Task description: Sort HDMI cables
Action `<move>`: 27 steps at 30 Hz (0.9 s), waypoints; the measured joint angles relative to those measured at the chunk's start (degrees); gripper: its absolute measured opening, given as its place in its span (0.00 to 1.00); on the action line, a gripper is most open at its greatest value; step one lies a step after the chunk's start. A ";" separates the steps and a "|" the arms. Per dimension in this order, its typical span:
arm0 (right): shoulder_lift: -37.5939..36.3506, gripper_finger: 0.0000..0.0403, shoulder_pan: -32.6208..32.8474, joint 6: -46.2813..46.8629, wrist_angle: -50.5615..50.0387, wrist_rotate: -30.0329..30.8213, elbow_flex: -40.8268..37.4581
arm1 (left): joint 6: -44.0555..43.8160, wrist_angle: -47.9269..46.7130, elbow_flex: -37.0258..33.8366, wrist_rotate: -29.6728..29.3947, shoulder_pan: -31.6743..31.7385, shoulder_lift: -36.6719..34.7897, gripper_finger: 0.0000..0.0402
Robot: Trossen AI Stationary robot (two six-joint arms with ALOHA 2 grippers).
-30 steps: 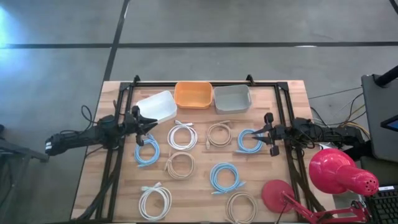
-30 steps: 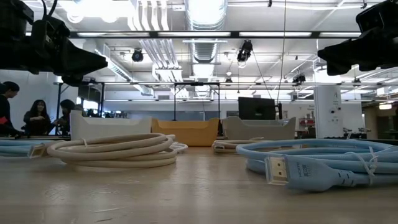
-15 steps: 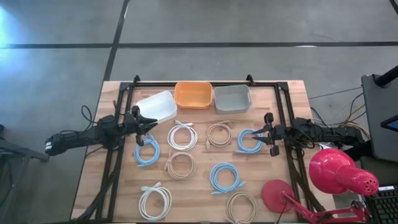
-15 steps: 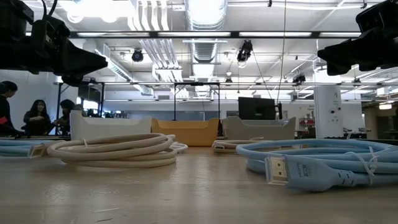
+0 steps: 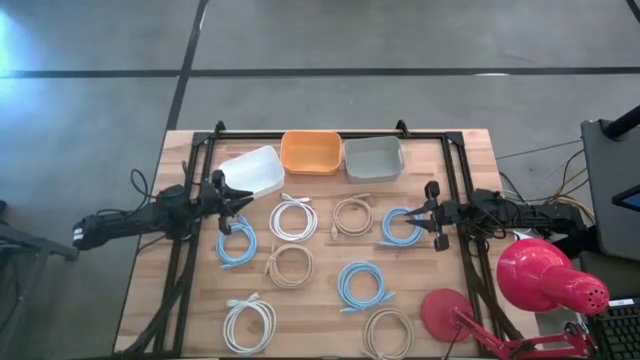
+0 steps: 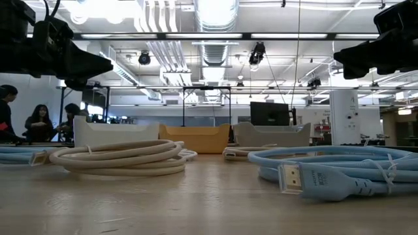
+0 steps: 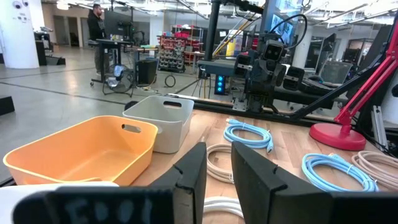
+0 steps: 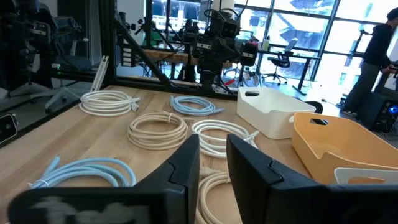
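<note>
left gripper (image 5: 238, 201): hovers at the left edge of the table, just beside the white bin (image 5: 252, 170) and over the near rim of a light blue coil (image 5: 236, 243). in its wrist view the fingers stand a narrow gap apart with nothing between them.
bins: white, orange bin (image 5: 310, 152) and grey bin (image 5: 373, 157) in a row along the far edge, none holding a cable that you can see.
hdmi cables: all eight lie loose on the table (image 5: 320, 330). left to right: a white coil (image 5: 249, 322) at the front left, the light blue coil by the left gripper, a beige coil (image 5: 289, 265), a white coil in the middle row (image 5: 293, 218), a beige coil (image 5: 353, 216), a light blue coil (image 5: 364, 286), a beige coil at the front (image 5: 388, 332), and a light blue coil (image 5: 401, 227) under the right gripper.
right gripper (image 5: 430, 217): poised above the rim of that right-hand light blue coil, fingers slightly parted, holding nothing.
step in hand: judged as the first pick, no sorting done yet. open wider before descending, and take one side of the coil across its bundled strands so it lifts whole, not a single loop.
change from earlier frames: none. both arms and every coil lie as they did a second ago.
</note>
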 joint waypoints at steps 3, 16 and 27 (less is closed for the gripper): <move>-0.02 0.21 0.00 0.00 0.01 0.02 0.00 | 0.00 0.01 0.00 0.00 -0.02 0.01 0.20; -0.01 0.19 -0.01 0.00 0.00 0.01 0.01 | 0.00 0.01 0.00 -0.02 -0.02 0.01 0.20; -0.01 0.18 0.00 0.26 -0.20 0.04 0.00 | 0.00 0.45 0.00 0.00 0.01 0.01 0.20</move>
